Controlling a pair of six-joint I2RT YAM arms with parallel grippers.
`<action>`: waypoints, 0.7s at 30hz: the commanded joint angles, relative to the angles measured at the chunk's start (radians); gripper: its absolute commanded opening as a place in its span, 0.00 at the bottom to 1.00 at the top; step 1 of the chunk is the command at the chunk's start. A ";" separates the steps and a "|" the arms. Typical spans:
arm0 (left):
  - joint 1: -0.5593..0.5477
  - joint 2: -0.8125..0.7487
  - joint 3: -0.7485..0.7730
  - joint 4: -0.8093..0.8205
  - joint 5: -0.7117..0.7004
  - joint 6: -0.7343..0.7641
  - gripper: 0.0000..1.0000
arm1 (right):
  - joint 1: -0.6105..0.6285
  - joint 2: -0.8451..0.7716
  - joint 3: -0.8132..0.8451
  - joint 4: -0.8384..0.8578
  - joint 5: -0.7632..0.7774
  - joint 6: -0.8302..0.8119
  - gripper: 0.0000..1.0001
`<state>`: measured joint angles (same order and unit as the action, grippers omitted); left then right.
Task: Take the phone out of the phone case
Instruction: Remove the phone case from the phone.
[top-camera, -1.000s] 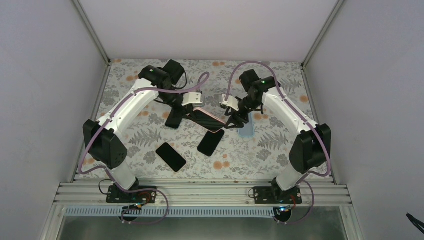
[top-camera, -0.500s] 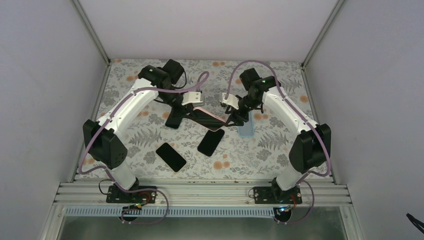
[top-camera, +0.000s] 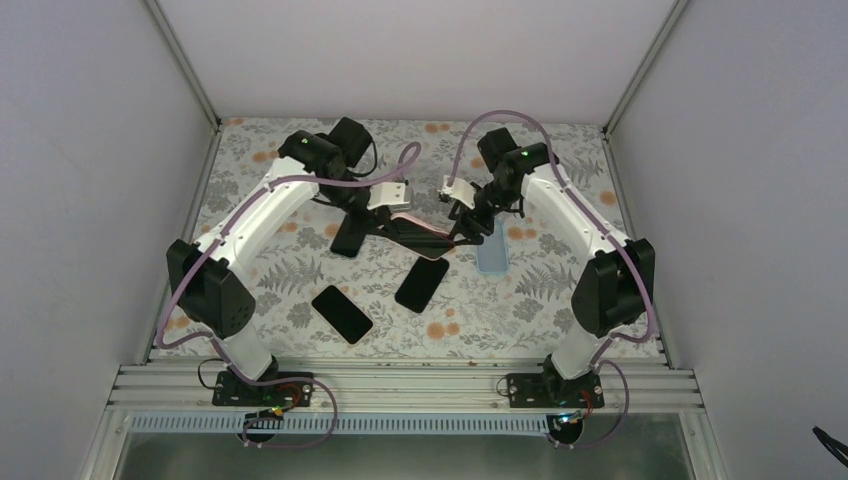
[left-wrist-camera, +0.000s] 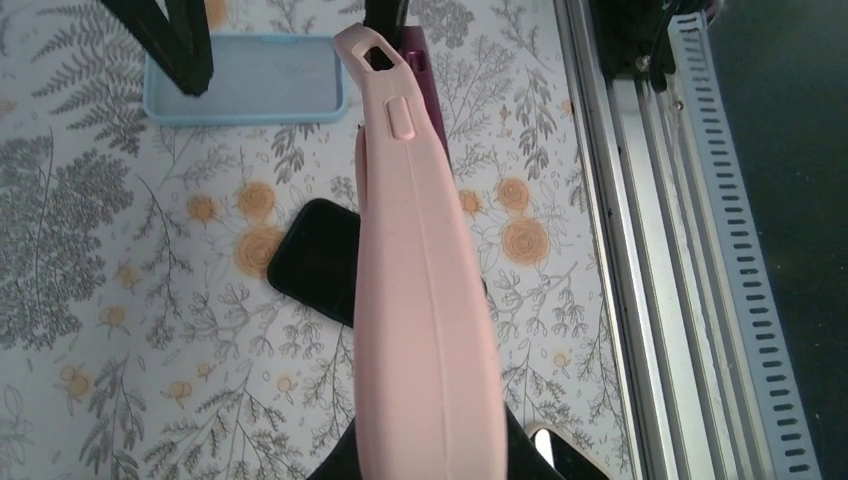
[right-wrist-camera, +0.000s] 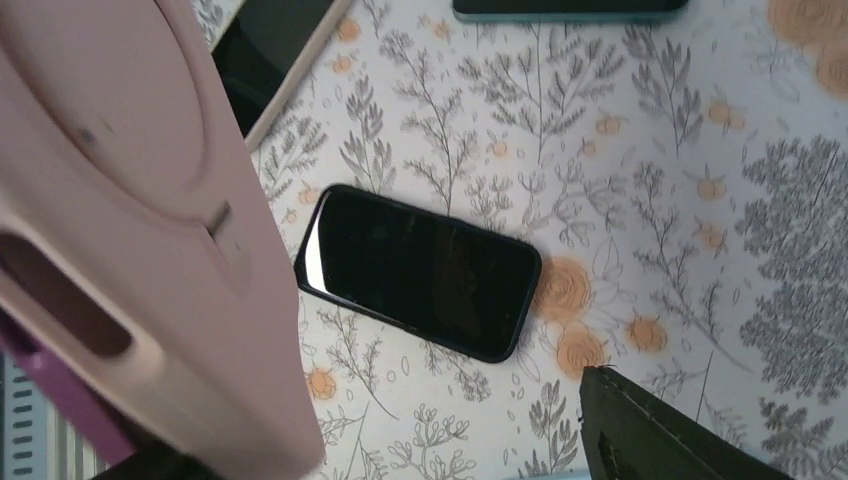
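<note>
**Peeling pink case off phone, mid-air**

My left gripper (top-camera: 383, 222) is pressed shut on the near end of the pink silicone phone case (top-camera: 418, 226), holding it edge-on above the floral table (top-camera: 560, 300). My right gripper (top-camera: 460, 232) is spread wide at the far end. One finger (left-wrist-camera: 385, 12) is right by the case's corner, the other (left-wrist-camera: 172, 45) well apart.

The purple phone (left-wrist-camera: 416, 75) sits inside the case, with only a sliver of its edge showing at that far corner.

To do it well, I should hook the right finger on the case lip and peel outward rather than squeeze. The left grip needs to be firm or the whole thing twists.

A black phone (right-wrist-camera: 420, 270) and a light-blue empty case (left-wrist-camera: 240, 80) lie on the table below.
</note>
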<state>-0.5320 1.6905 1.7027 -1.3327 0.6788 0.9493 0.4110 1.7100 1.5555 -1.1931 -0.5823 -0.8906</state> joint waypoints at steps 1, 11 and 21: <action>-0.057 0.065 0.077 -0.023 0.300 0.056 0.02 | 0.054 0.006 0.090 0.130 -0.187 0.030 0.74; -0.045 0.191 0.237 0.126 0.320 -0.067 0.02 | 0.281 0.024 0.136 0.102 -0.370 0.044 0.63; 0.031 0.122 0.236 0.095 0.306 -0.066 0.07 | 0.188 -0.032 0.028 0.172 -0.350 0.100 0.04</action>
<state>-0.5056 1.8450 1.8866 -1.5143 0.7090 0.9268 0.5552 1.7195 1.6169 -1.1950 -0.6487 -0.8230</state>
